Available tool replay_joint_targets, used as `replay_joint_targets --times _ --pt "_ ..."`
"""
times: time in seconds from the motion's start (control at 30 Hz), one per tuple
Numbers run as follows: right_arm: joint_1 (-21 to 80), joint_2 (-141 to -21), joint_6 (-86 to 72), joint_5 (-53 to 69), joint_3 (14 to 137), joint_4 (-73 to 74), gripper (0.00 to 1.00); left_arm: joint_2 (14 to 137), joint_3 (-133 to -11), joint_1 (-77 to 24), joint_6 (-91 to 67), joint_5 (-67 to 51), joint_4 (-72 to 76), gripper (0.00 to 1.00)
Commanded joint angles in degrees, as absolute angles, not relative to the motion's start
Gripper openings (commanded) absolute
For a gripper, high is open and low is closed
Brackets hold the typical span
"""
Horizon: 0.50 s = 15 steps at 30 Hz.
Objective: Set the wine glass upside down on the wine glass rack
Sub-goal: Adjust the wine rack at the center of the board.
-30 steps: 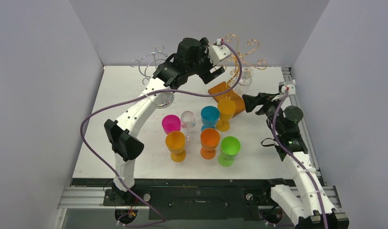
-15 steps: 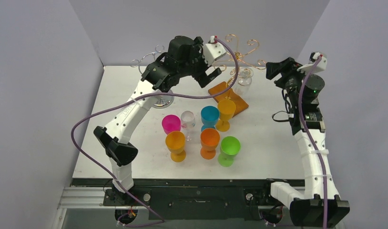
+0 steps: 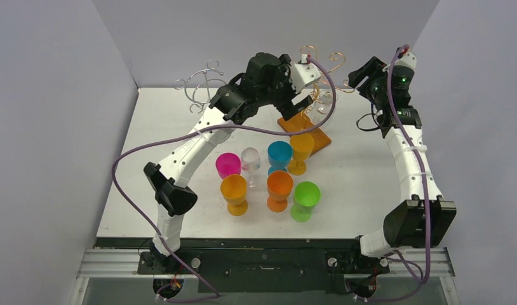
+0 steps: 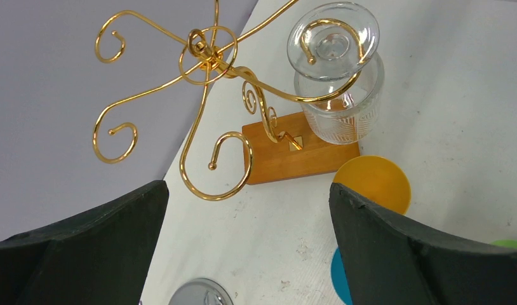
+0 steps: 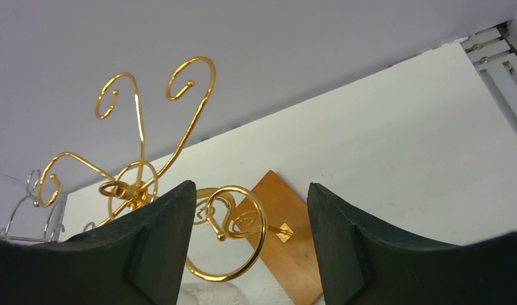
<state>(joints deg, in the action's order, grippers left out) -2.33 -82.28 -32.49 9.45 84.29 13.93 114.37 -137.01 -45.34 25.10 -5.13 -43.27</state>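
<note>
A clear wine glass (image 4: pixel 340 105) hangs upside down from a hook of the gold wire rack (image 4: pixel 205 51). Its foot rests on the hook. In the top view the glass (image 3: pixel 326 101) shows under the gold rack (image 3: pixel 319 63), behind the rack's wooden base (image 3: pixel 305 129). My left gripper (image 3: pixel 296 105) is open and empty, high above the base just left of the glass. In its wrist view the left gripper (image 4: pixel 246 244) frames the gold rack and the hanging glass. My right gripper (image 3: pixel 362 73) is closing and empty, right of the rack. The right gripper (image 5: pixel 249 244) frames an empty gold hook (image 5: pixel 229 232).
A second clear glass (image 3: pixel 250 158) stands upright among coloured glasses: magenta (image 3: pixel 228 164), blue (image 3: pixel 279 154), yellow (image 3: pixel 301 148), two orange (image 3: pixel 234 190) (image 3: pixel 279 186) and green (image 3: pixel 306 196). A silver wire rack (image 3: pixel 202 86) stands at the back left.
My right arm has risen and swung back to the gold rack's right side. My left gripper has shifted right, closer to the hanging glass. The left stays open; the right is closing.
</note>
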Motion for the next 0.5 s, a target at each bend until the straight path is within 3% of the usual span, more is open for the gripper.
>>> replay_joint_targets --times 0.0,0.3,0.47 --pt "-2.73 -85.17 -33.05 11.68 88.91 12.65 0.58 116.0 -140.22 -46.64 26.1 -3.82 -39.45 0.96" --pt "-2.51 -88.2 -34.18 14.59 89.58 11.41 0.43 118.74 -140.79 -46.13 27.32 0.18 -34.26 1.0" --pt "-1.91 -86.94 -34.01 14.31 86.93 10.7 0.32 120.49 -143.06 -44.1 24.86 1.09 -33.44 0.91"
